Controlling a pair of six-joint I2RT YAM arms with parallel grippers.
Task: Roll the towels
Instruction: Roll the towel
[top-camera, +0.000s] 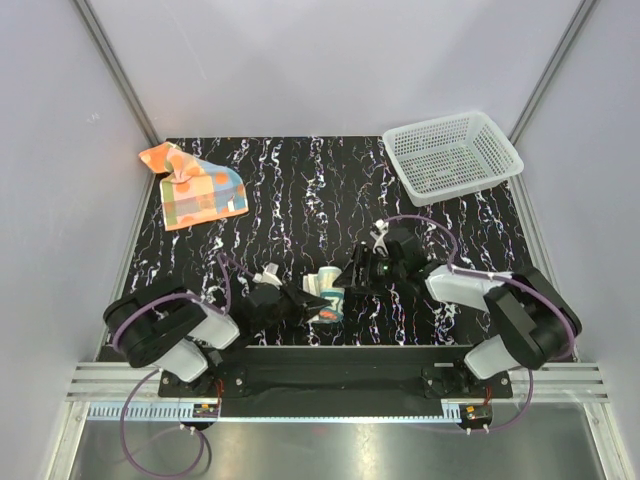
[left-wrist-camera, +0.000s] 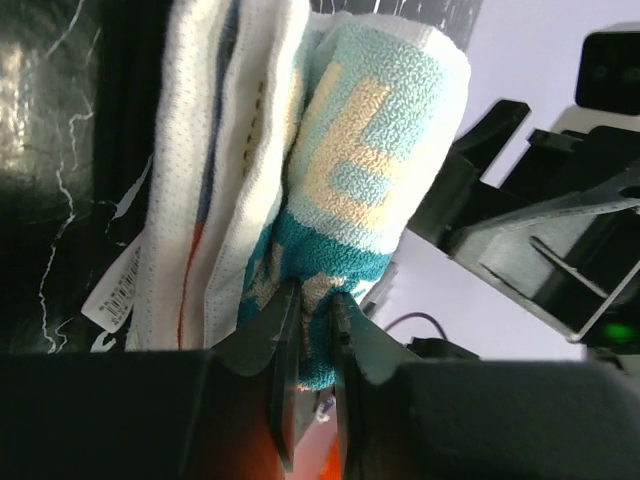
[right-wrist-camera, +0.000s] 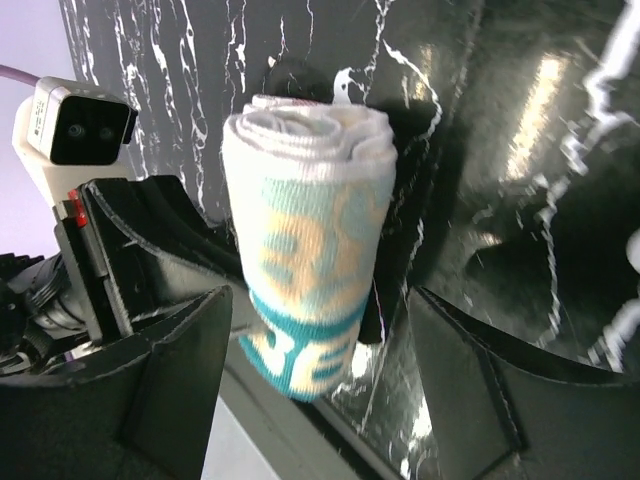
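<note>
Cream towel roll (left-wrist-camera: 370, 150) in left tool (left-wrist-camera: 315, 297)

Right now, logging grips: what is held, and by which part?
Left end effector pinches the rolled cream towel at its teal end; right end effector stands open, holding nothing.

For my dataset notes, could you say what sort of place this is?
Probably a lab robot cell: plain grey walls, black white-veined tabletop, black-and-white left arm and right arm bolted on.

my rolled towel (right-wrist-camera: 300, 270) is cream with teal and pale orange lettering; the upper-left towel (top-camera: 195, 190) is orange, patched blue, green, yellow.
</note>
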